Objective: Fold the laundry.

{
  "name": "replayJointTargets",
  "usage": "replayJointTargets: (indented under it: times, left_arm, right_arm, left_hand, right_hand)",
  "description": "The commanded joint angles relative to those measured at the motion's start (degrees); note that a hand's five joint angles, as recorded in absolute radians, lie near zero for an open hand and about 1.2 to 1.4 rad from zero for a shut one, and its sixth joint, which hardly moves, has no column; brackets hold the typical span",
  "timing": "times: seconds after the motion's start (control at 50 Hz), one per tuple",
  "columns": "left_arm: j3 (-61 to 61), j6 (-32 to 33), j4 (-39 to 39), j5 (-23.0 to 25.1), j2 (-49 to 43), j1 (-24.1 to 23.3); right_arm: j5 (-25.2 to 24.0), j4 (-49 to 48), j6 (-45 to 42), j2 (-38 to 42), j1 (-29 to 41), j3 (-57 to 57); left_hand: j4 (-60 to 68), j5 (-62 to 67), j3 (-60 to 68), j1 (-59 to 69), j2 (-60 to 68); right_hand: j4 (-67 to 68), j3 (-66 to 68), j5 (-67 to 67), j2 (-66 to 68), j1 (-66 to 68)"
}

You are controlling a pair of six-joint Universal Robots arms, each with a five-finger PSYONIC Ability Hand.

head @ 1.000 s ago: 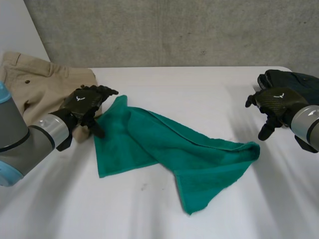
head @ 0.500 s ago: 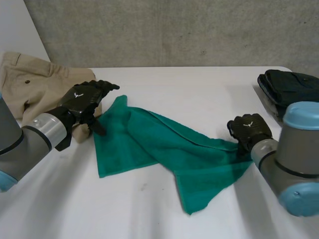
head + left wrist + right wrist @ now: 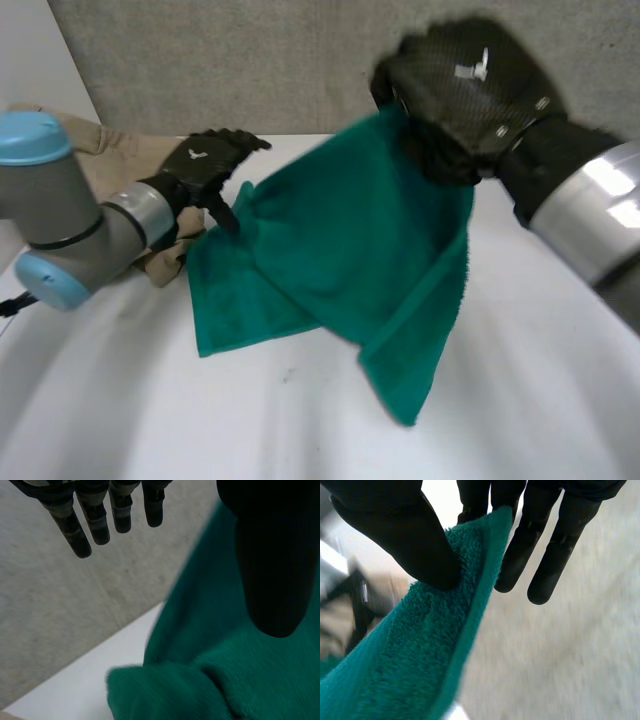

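One green towel point(image 3: 350, 250): right hand point(image 3: 460, 95) pinches its edge, raised above table point(image 3: 150, 420). Left hand point(image 3: 205, 165) straight-fingered beside another corner. One tan trousers point(image 3: 120, 155).

A white table point(image 3: 150, 420) spreads beneath the left hand point(image 3: 205, 165); beyond it rises a speckled grey wall point(image 3: 250, 60), perhaps concrete, with a paler panel point(image 3: 30, 60) beside it

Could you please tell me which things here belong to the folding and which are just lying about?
In use: green terry towel, pinched by the right hand; open left hand beside it.
Lying about: beige trousers, on the white table.
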Motion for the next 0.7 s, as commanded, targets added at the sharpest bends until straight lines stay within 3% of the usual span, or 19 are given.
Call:
replayJointTargets:
  times: [0.02, 0.08, 0.12, 0.14, 0.16, 0.24, 0.32, 0.46, 0.6, 0.7]
  left_arm:
    - [8.87, 5.77, -4.08, -0.09, -9.56, -3.76]
    - [11.06, 7.18, -4.08, -0.88, -12.63, -5.25]
    - [12.03, 7.27, -4.08, -2.11, -13.43, -5.52]
    - [12.82, 7.18, -3.82, -3.85, -13.69, -5.52]
    - [13.00, 7.01, -3.56, -5.00, -13.61, -5.43]
    - [14.14, 5.69, 0.30, -11.95, -11.68, -4.91]
    - [15.11, 4.90, 7.24, -13.10, -8.17, -3.42]
    - [17.31, 2.09, 19.37, -11.69, 0.09, -2.79]
    - [17.57, 1.03, 22.37, -15.46, 6.34, -3.15]
    - [13.45, 1.56, 24.04, -19.16, 10.47, -1.83]
  right_arm:
    - [-6.31, 0.31, 8.47, -10.21, -0.29, 0.14]
    - [-7.11, 0.32, 11.65, -11.54, -1.52, -0.03]
    - [-6.93, 0.23, 13.76, -11.28, -3.10, -0.12]
    - [-6.93, 0.05, 14.03, -10.76, -3.98, -0.04]
    - [-6.93, -0.12, 14.03, -10.14, -5.12, 0.05]
    - [-6.76, -1.44, 13.59, -4.09, -11.62, -0.39]
    - [-4.04, -3.28, 12.45, 4.87, -13.57, -4.42]
    - [12.02, -7.84, 9.11, 21.83, -12.00, -20.74]
    - [21.18, -22.76, 10.25, 26.60, -9.79, -27.19]
    - [22.25, -28.34, 9.90, 27.30, -10.05, -26.67]
  left_hand:
    - [-1.55, -2.77, -2.19, -0.69, -1.79]
    - [-1.55, -2.77, -2.19, -0.69, -1.79]
    - [28.08, 26.86, 27.44, 28.94, 27.84]
    - [64.73, 63.51, 64.09, 65.59, 64.49]
    - [68.41, 67.19, 67.77, 69.27, 68.17]
    - [68.45, 67.23, 67.81, 69.31, 68.21]
    - [68.45, 67.23, 67.81, 69.31, 68.21]
    - [68.45, 67.23, 67.81, 69.31, 68.21]
    - [68.45, 67.23, 67.81, 69.31, 68.21]
    - [68.45, 67.23, 67.81, 69.31, 68.21]
  right_hand:
    - [11.34, 11.82, 13.36, 12.25, 14.94]
    - [11.34, 11.82, 13.36, 12.25, 14.94]
    - [11.34, 11.82, 13.36, 12.25, 14.94]
    - [11.34, 11.82, 13.36, 12.25, 14.94]
    - [11.34, 11.82, 13.36, 12.25, 14.94]
    - [11.34, 11.82, 13.36, 12.25, 14.94]
    - [11.34, 11.82, 13.36, 12.25, 14.94]
    - [11.34, 11.82, 13.36, 12.25, 14.94]
    - [11.34, 11.82, 13.36, 12.25, 14.94]
    - [11.34, 11.82, 13.36, 12.25, 14.94]
